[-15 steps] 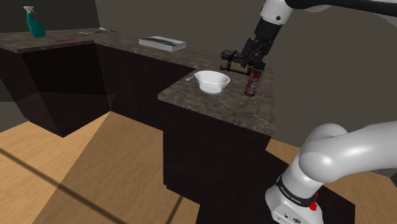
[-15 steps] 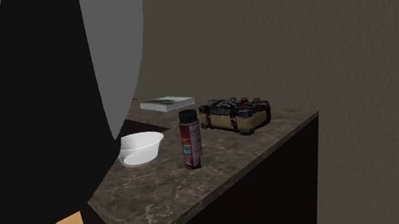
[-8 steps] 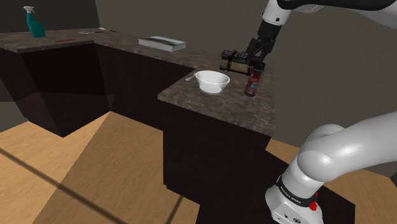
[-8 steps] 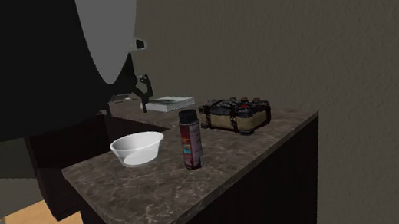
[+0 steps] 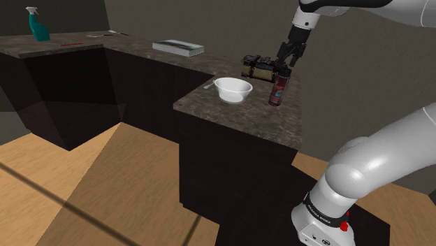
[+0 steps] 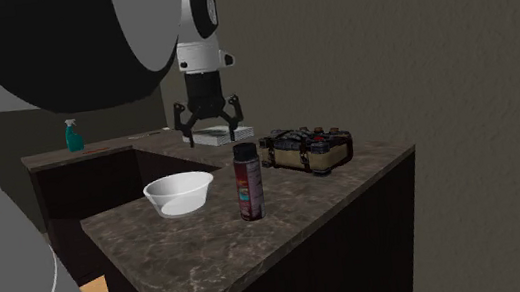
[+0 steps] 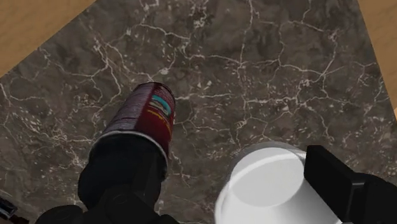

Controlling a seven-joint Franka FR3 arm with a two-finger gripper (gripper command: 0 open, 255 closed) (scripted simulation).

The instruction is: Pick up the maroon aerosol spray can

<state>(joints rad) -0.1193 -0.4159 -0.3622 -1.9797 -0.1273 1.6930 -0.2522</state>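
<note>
Gripper (image 6: 213, 136) hovered, fingers spread wide, over the upright maroon spray can (image 6: 249, 183) beside the white bowl (image 6: 180, 193).

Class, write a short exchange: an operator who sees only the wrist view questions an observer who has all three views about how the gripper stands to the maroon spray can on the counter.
Operator: I look down on the spray can and a white bowl. Am I around the can?
Observer: No. The shoulder view shows the gripper hanging above the can, not around it.
Operator: What else is near the can?
Observer: In the second exterior view, a strapped case lies on the counter behind the can, apart from it.
</note>
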